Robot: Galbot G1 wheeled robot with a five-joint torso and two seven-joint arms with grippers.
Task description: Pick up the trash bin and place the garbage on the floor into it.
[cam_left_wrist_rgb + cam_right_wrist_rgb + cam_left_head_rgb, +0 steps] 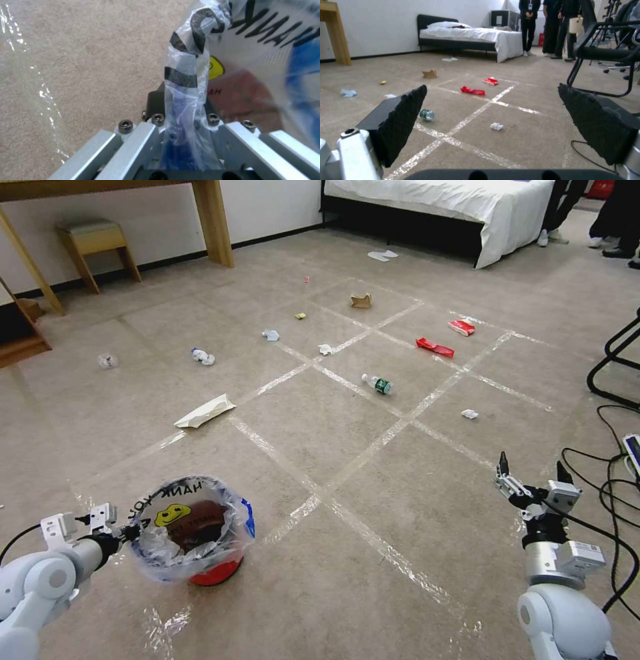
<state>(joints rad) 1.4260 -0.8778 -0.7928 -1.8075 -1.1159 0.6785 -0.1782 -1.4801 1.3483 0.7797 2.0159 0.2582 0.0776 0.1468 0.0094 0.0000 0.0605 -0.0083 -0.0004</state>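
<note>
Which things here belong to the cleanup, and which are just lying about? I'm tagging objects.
Job: bin, held at its bag by the left gripper; bottle; red wrappers; tissue; paper bag; open right gripper.
Bystanders: slippers, stool, bed, cables.

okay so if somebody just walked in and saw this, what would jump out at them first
Probably the trash bin, a small red bucket lined with a printed plastic bag, low on the robot's left, with the left gripper clamped on the bag's edge. Next, the litter scattered over the taped carpet: red wrappers and a green-labelled bottle.
</note>
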